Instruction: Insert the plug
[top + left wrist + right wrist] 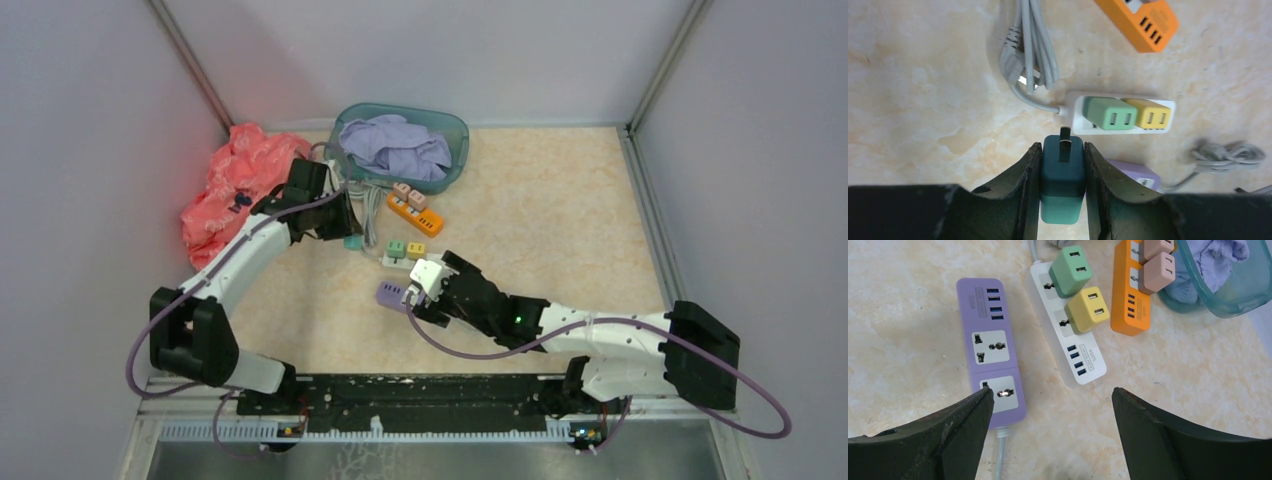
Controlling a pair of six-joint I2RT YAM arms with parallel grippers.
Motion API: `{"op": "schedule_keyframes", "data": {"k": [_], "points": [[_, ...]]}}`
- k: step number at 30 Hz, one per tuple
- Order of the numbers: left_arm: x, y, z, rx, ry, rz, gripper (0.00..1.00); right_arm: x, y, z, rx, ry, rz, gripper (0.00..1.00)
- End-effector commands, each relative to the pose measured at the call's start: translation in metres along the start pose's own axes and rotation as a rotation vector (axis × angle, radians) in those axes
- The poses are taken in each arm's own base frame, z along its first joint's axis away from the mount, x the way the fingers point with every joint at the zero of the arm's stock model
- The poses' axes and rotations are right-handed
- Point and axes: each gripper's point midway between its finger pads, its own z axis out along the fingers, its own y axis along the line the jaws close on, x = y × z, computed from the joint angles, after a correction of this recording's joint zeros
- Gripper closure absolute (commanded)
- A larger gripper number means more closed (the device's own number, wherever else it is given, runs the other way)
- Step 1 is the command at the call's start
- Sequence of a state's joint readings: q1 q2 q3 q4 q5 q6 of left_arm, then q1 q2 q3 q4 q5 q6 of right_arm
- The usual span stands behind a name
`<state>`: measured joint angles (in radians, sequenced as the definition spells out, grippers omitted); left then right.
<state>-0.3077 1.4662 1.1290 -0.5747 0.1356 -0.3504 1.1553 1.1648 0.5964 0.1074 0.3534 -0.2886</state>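
Between the fingers of the left end effector (1062,148): one teal plug (1063,172), clamped firmly, prongs out sideways.

Ahead of it on the bench (923,100) lay a white power strip (1168,120), both sockets taken by green and yellow adapters. Off to its right, half hidden by a finger, lay a purple power strip (993,347). The right end effector (1050,392) hovered over the purple strip, spread wide and empty. The strip's free sockets made it the likely receiver. Recommended handling: hand the plug over to the right end effector, with that one bring it above a socket, square the prongs to the slots, and press straight.
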Motion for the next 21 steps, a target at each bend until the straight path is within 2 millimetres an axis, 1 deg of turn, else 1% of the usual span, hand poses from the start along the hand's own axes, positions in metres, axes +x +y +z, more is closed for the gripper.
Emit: {"op": "schedule_keyframes", "data": {"k": [1,4,7,11,15,18,21], "points": [[-0.015,-0.028,-0.023,0.106,-0.093,-0.193,1.0,-0.048,-0.02,-0.004,0.048,-0.135,0.026,0.12],[-0.014,-0.038,-0.034,0.146,-0.086,-0.297,1.0,-0.058,-0.021,-0.003,0.047,-0.164,0.009,0.12],[-0.008,-0.043,-0.038,0.15,-0.046,-0.416,1.0,-0.07,-0.024,-0.002,0.053,-0.204,-0.004,0.12],[-0.002,-0.055,-0.045,0.192,-0.002,-0.537,1.0,-0.084,-0.025,0.0,0.054,-0.258,-0.026,0.12],[-0.004,-0.058,-0.054,0.215,-0.035,-0.623,1.0,-0.098,-0.025,0.003,0.056,-0.318,-0.063,0.12],[-0.005,-0.062,-0.066,0.246,-0.068,-0.664,1.0,-0.105,-0.028,0.007,0.082,-0.352,-0.096,0.12],[-0.003,-0.062,-0.073,0.258,-0.09,-0.718,1.0,-0.115,-0.032,0.011,0.113,-0.39,-0.13,0.12]]}}
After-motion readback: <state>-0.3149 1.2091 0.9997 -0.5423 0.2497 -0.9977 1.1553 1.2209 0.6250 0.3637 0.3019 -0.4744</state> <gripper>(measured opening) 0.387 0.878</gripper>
